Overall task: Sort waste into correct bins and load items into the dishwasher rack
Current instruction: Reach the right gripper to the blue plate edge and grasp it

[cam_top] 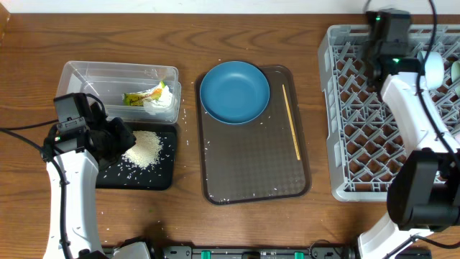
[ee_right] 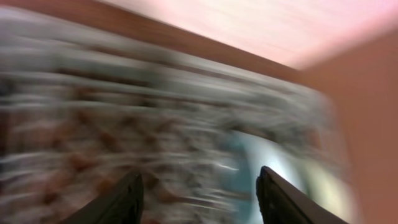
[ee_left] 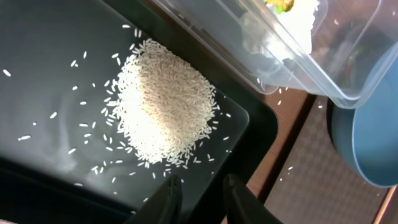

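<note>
Rice (ee_left: 165, 106) heaps on the black tray (ee_left: 43, 37), eight o'clock from the blue dish (cam_top: 234, 91). Left gripper (ee_left: 200, 180) stands slightly parted, right gripper (ee_right: 199, 177) wide, both empty.

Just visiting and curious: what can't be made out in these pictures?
- Right wrist view: motion blur smears the dishwasher rack; its contents are unreadable.
- Overhead: the right arm covers part of the rack; the frame edge cuts off pale items there.
- Left wrist view: the top edge cuts off the clear tub and its contents.
</note>
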